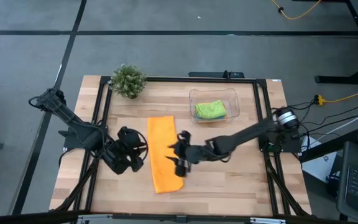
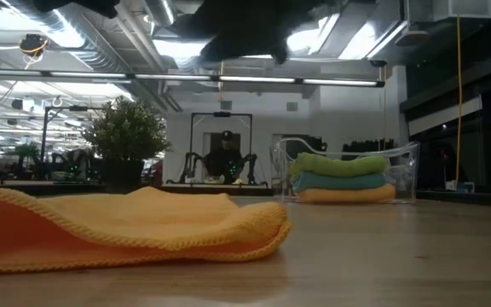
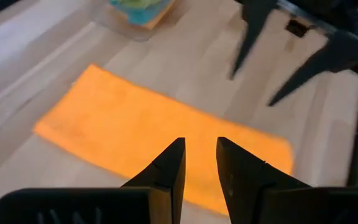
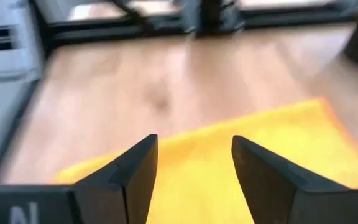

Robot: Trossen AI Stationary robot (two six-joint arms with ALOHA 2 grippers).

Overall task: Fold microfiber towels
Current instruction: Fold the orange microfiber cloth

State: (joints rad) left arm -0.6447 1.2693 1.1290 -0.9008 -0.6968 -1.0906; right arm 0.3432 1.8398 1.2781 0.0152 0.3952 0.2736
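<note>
Your left gripper (image 1: pixel 137 155) and right gripper (image 1: pixel 180 157) flanked the orange towel (image 1: pixel 161 152), jaws apart, gripping nothing.

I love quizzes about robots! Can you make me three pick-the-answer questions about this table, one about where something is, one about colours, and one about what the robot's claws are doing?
1. Where is the potted plant?
A. at the table's far edge
B. inside the tub
C. on the orange towel

2. Which towel tops the pile in the clear tub?
A. orange
B. teal
C. green

3. How are the left gripper and right gripper?
A. both gripping the towel
B. both open, empty
C. both out of sight

Answers: 1 A, it stands by the far rail. 2 C, green towel lies over teal and orange. 3 B, gaps show, above the orange towel.
</note>
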